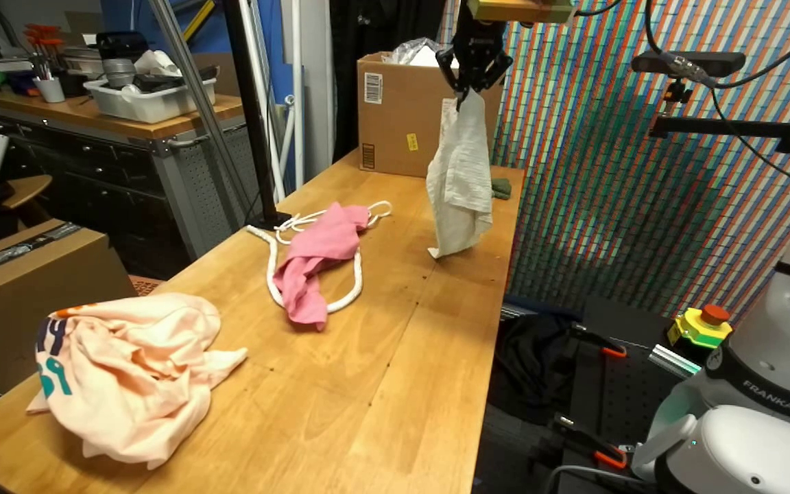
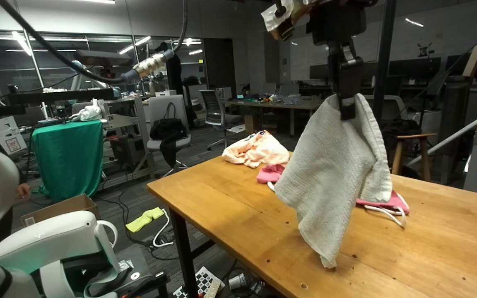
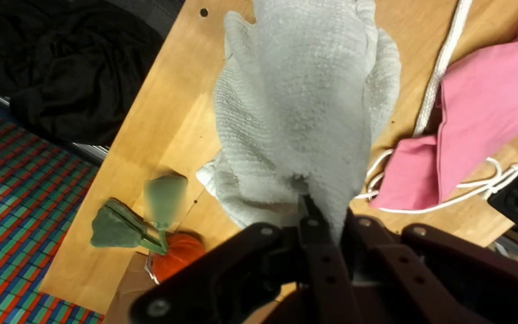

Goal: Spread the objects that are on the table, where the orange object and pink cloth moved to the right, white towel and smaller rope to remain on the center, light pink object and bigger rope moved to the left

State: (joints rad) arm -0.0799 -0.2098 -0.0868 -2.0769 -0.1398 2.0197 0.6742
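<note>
The gripper (image 1: 463,97) pinches the white towel (image 1: 461,185), which hangs above the table (image 1: 395,384); whether its lowest corner touches is unclear. The pink cloth (image 1: 326,248) lies over the bigger rope (image 1: 358,278) and the smaller rope (image 3: 502,177). The light pink object (image 1: 138,384) lies crumpled, well apart from the orange object (image 3: 177,255), at the other end of the table from the cardboard box (image 1: 402,113) on it.
</note>
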